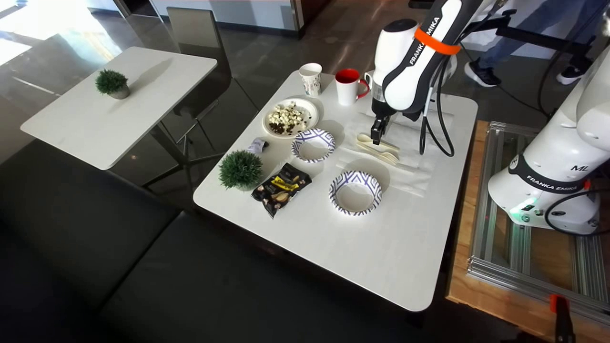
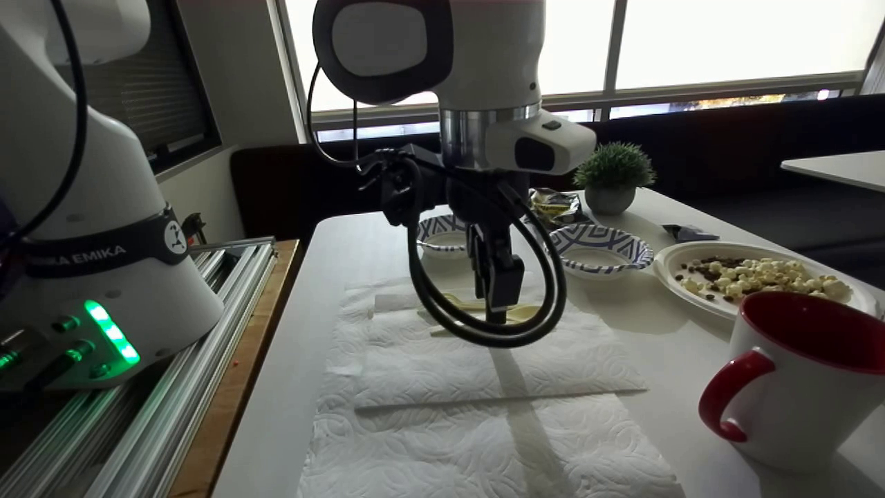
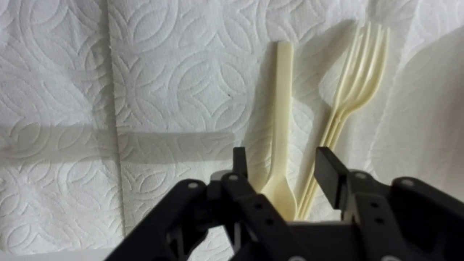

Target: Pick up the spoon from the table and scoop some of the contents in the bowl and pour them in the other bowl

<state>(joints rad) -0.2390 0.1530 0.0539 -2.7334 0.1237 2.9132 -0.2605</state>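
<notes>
1. Left in the wrist view: paper towel (image 3: 181, 90), on the tabletop (image 1: 395, 257).
2. The end effector (image 3: 281, 162) stands wide, one finger seen on each side of the spoon (image 3: 282, 108).
3. The spoon lies on the towel, long axis running top to bottom: handle to the top, scoop to the bottom.
4. Beside it, the fork (image 3: 357, 85) slants, tines upper right.

In the wrist view, the jaws partly hide the spoon (image 3: 281, 130).

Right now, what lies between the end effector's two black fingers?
The wrist view shows the neck of a cream plastic spoon and some handle of a tined cream plastic fork.
</notes>
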